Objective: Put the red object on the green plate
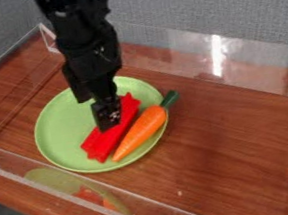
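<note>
Found red block lying flat on green plate, beneath open claw.
Left to right: noted plate at left, on wooden bench, with rim surrounding block and carrot. Next, observed claw pointing down over block's middle, fingers judged spread, with nothing pinched; cannot confirm contact. Judged block light, stiff and plastic-like, slightly slippery on smooth faces, unlikely to break. If regripping, advise taking hold across narrow width, near middle, to limit tipping. Read long axis as slanting from near-left end, towards plate's near rim, up to far-right end, partly behind claw. Last, at right, recorded carrot close beside block, roughly parallel, liable to be nudged by a wide grip.
</note>
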`<state>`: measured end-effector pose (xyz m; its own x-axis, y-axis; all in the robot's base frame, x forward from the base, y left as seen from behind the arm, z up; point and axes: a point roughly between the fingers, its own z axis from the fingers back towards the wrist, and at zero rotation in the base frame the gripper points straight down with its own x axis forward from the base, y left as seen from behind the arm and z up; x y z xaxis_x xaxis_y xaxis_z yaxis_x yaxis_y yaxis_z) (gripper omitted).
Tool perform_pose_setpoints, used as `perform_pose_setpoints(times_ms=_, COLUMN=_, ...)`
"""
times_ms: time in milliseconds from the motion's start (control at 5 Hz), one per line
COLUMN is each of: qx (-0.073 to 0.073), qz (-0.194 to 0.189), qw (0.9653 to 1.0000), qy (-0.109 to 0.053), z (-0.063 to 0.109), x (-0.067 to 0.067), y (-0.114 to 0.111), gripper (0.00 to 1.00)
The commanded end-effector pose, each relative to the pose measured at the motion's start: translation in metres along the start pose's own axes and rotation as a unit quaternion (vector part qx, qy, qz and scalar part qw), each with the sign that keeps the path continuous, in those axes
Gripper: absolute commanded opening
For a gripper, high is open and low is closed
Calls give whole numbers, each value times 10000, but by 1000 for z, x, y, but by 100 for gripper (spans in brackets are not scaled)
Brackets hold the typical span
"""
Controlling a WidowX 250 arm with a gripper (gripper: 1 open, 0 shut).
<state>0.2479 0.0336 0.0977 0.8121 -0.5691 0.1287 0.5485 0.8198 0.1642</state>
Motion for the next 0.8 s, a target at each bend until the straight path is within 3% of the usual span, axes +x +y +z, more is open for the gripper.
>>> perform_pose_setpoints(times_ms=0, qx=133, qz=-213, qw=9996, qy=-140, z=30, x=-4, y=2, gripper=100)
perform_pose_setpoints(times_ms=200, qx=73, qz=-190, qw=9997, qy=-158, z=32, x=-2, y=12, gripper=100)
perform_pose_setpoints(times_ms=600, qx=-233, qz=-4, qw=9996, qy=-181, z=23, x=-2, y=26, gripper=100)
